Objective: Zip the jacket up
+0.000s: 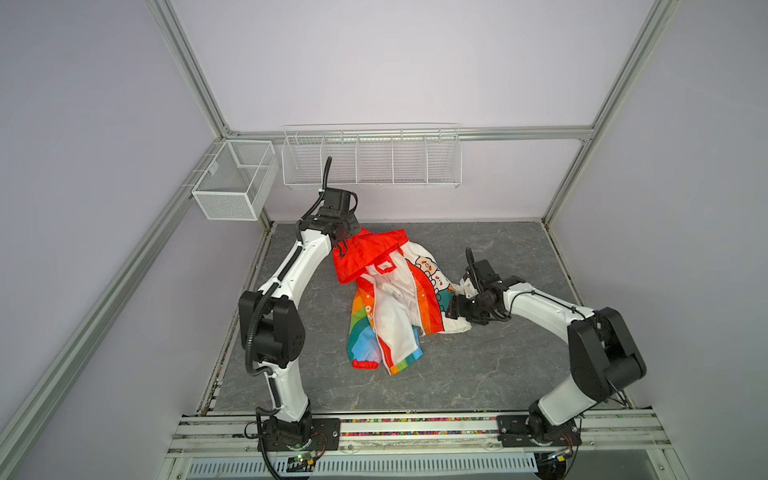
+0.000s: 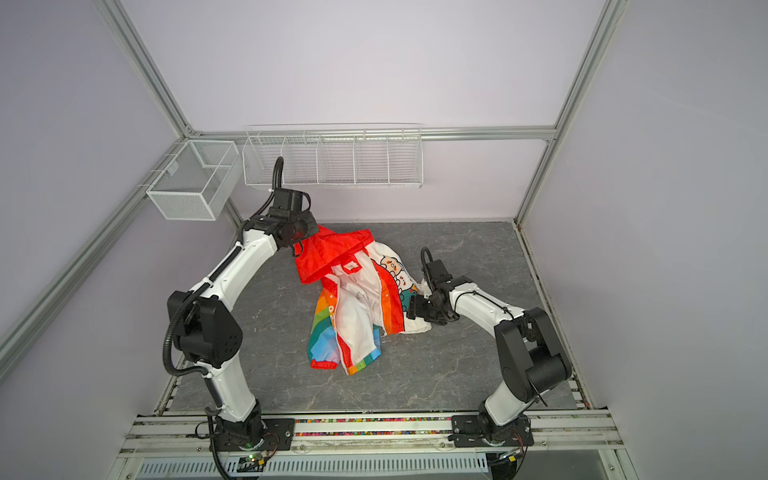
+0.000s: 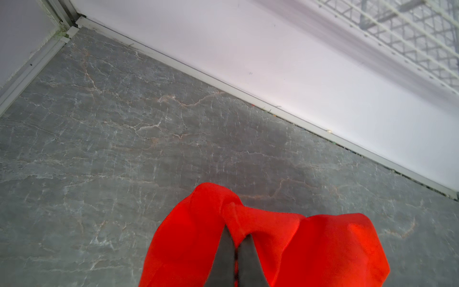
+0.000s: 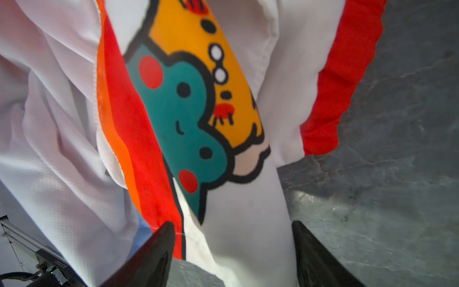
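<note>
Left claw (image 3: pixel 237 238) pinching red hood (image 3: pixel 323 248) | right claw (image 4: pixel 232 223) spread around white cloth (image 4: pixel 243 198) | jacket (image 1: pixel 390 307) unzipped

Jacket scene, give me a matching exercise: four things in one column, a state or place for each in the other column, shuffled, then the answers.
Things
1. left gripper
2. right gripper
3. jacket
4. wire rack

States or places
A. hangs on the back wall
B. jaws apart, white jacket fabric between them
C. lies unzipped on the table, white lining showing
D. shut on the red hood

Pairs: 1-D, 2-B, 3-C, 4-A
</note>
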